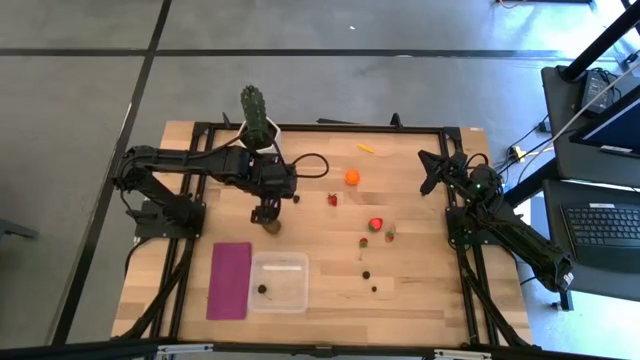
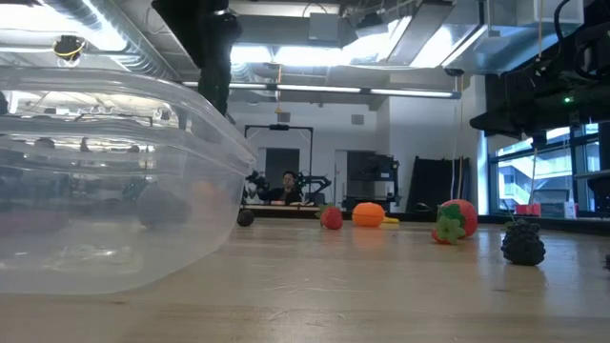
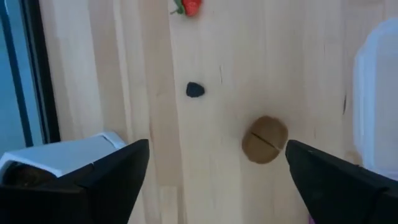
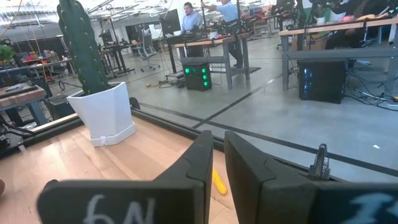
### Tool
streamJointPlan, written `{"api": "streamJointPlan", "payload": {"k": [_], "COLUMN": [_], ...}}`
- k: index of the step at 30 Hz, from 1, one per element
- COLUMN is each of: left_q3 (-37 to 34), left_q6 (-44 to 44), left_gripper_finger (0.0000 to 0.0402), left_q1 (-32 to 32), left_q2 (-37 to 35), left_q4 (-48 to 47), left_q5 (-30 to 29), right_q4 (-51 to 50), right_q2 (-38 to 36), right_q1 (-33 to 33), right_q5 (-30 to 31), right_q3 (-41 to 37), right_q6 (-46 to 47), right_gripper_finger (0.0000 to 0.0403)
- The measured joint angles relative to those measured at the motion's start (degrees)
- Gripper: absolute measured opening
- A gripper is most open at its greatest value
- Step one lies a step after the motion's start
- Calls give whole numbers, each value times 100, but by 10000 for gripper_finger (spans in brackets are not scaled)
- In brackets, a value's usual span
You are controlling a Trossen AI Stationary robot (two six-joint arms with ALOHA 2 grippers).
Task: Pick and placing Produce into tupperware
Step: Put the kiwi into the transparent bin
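The brown kiwi (image 3: pixel 265 139) lies on the wooden table with a slit across its top. My left gripper (image 3: pixel 217 149) hovers over it, open wide and pointing steeply down, and neither finger touches it. In the high view the kiwi (image 1: pixel 271 227) sits just below my left gripper (image 1: pixel 267 212), a short way on the far side of the clear tupperware (image 1: pixel 279 281), which holds one dark berry (image 1: pixel 262 290). My right gripper (image 4: pixel 214 163) rests shut and level at the far right of the table (image 1: pixel 432 168), holding nothing.
An orange ball (image 1: pixel 352 177), strawberries (image 1: pixel 376 224) (image 1: pixel 333 199), dark berries (image 1: pixel 366 273) and a thin yellow piece (image 1: pixel 367 148) lie scattered mid-table. A magenta rectangle (image 1: pixel 230 280) lies left of the tub. A cactus in a white pot (image 1: pixel 256 115) stands at the far edge.
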Motion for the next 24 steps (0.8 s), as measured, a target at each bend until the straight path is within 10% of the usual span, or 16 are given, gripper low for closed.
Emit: {"api": "streamJointPlan", "payload": {"k": [12, 24], "left_q3": [-88, -1765], "left_q6": [-270, 296], "left_gripper_finger": [366, 365], "left_q1": [276, 472], "left_q2": [-4, 0], "left_q4": [42, 1186], "left_q5": [433, 1453], "right_q4": [0, 0], "right_q2": [0, 0], "right_q1": [2, 2], "right_q5": [0, 0], "right_q3": [0, 0], "right_q6": [20, 15], "right_gripper_finger": [46, 46]}}
